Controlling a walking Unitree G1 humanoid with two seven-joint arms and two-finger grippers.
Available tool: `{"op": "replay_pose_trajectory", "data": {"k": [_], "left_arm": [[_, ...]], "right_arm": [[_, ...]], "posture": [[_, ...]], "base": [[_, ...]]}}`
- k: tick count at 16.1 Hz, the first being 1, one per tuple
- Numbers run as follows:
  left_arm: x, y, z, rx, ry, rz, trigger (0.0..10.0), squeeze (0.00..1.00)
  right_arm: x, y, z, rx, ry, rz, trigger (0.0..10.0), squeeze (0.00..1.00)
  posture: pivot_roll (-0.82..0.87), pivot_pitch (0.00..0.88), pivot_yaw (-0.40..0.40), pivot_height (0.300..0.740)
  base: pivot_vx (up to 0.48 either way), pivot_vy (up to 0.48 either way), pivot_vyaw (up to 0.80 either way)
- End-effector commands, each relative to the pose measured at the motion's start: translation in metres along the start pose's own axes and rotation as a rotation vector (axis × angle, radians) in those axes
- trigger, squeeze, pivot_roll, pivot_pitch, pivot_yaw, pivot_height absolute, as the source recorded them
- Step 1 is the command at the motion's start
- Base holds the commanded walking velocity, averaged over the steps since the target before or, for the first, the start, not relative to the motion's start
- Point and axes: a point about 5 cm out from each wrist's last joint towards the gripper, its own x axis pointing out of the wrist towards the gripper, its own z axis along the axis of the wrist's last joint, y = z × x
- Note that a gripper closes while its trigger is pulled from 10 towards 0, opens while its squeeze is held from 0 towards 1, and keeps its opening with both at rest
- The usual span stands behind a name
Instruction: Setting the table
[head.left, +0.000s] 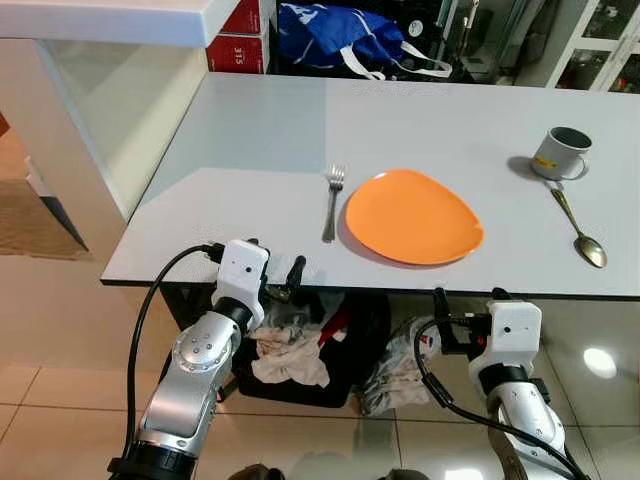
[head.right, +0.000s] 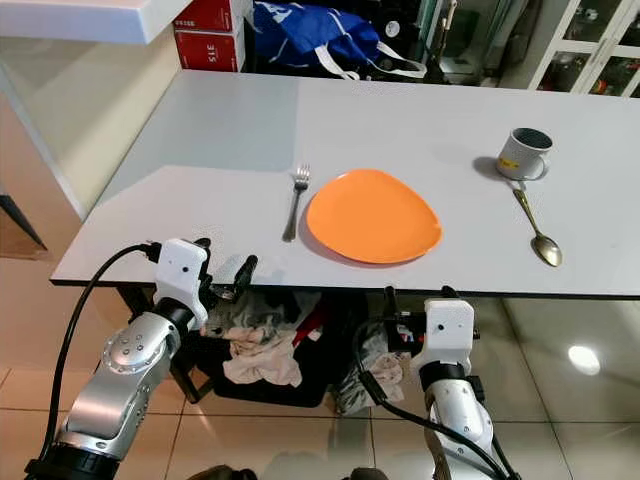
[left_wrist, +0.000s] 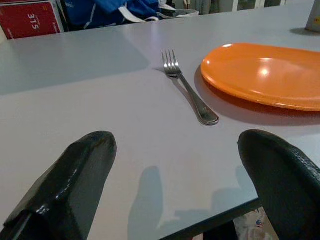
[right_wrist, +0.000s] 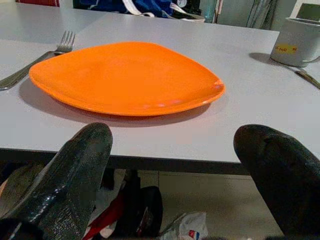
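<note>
An orange plate (head.left: 412, 216) lies near the front of the grey table (head.left: 250, 130). A fork (head.left: 332, 200) rests just left of the plate, tines pointing away from me. At the right stands a grey mug (head.left: 560, 153), with a spoon (head.left: 578, 228) lying in front of it. My left gripper (head.left: 275, 265) is open and empty at the table's front edge, in front of the fork (left_wrist: 189, 90). My right gripper (head.left: 468, 298) is open and empty just below the front edge, facing the plate (right_wrist: 127, 75).
A blue bag (head.left: 335, 35) and red boxes (head.left: 240, 50) sit beyond the table's far edge. A white counter (head.left: 120, 20) juts in at the upper left. Rags and bags (head.left: 290, 350) lie on the floor under the table. Glass cabinets stand at the back right.
</note>
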Motion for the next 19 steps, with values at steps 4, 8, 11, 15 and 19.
{"op": "replay_pose_trajectory", "data": {"k": [4, 8, 11, 15, 19], "left_arm": [[-0.0001, -0.0005, 0.0056, 0.009, -0.019, -0.010, 10.0, 0.00], [-0.0001, -0.0005, 0.0056, 0.009, -0.019, -0.010, 10.0, 0.00], [-0.0001, -0.0005, 0.0056, 0.009, -0.019, -0.010, 10.0, 0.00], [-0.0001, -0.0005, 0.0056, 0.009, -0.019, -0.010, 10.0, 0.00], [-0.0001, -0.0005, 0.0056, 0.009, -0.019, -0.010, 10.0, 0.00]], "right_arm": [[0.0006, -0.0020, 0.0008, 0.001, -0.007, -0.005, 10.0, 0.00], [0.0006, -0.0020, 0.0008, 0.001, -0.007, -0.005, 10.0, 0.00], [0.0006, -0.0020, 0.0008, 0.001, -0.007, -0.005, 10.0, 0.00], [0.0006, -0.0020, 0.0008, 0.001, -0.007, -0.005, 10.0, 0.00], [0.0006, -0.0020, 0.0008, 0.001, -0.007, -0.005, 10.0, 0.00]], "posture": [[-0.16, 0.002, 0.056, 0.727], [-0.16, 0.002, 0.056, 0.727], [-0.16, 0.002, 0.056, 0.727], [-0.16, 0.002, 0.056, 0.727], [-0.16, 0.002, 0.056, 0.727]], "base": [[0.000, 0.000, 0.00], [0.000, 0.000, 0.00], [0.000, 0.000, 0.00], [0.000, 0.000, 0.00], [0.000, 0.000, 0.00]]}}
